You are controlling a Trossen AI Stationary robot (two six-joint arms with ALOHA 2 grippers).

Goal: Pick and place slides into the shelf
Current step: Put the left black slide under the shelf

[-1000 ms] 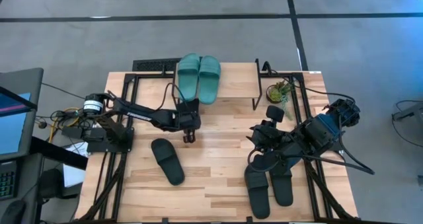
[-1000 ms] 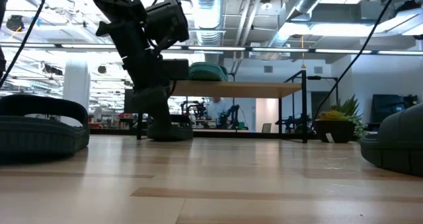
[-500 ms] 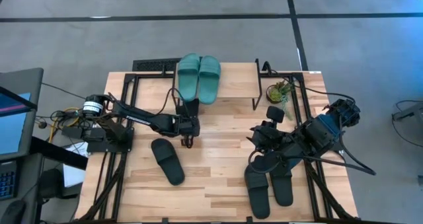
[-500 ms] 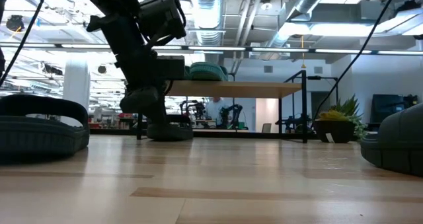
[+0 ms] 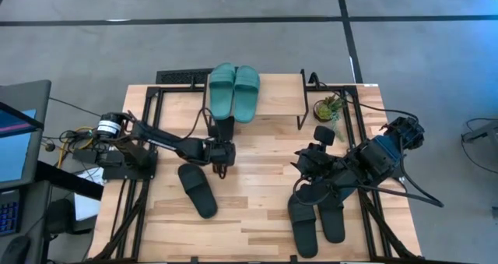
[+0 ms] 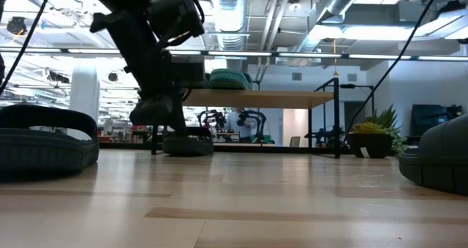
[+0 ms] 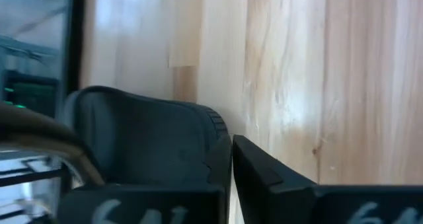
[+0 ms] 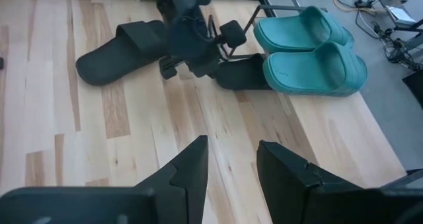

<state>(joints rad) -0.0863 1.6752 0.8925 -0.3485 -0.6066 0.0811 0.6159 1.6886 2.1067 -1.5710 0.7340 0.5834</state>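
The 2 green slides [image 5: 234, 90] sit side by side on top of the shelf [image 5: 280, 100], at the far side of the worktop. The shelf has a light wood board and thin black legs. 1 black slide [image 5: 222, 132] lies partly under the shelf, below the green pair. Another black slide [image 5: 197, 189] lies flat and tilted on the worktop's left half. 2 more black slides [image 5: 315, 221] lie side by side near the front right.
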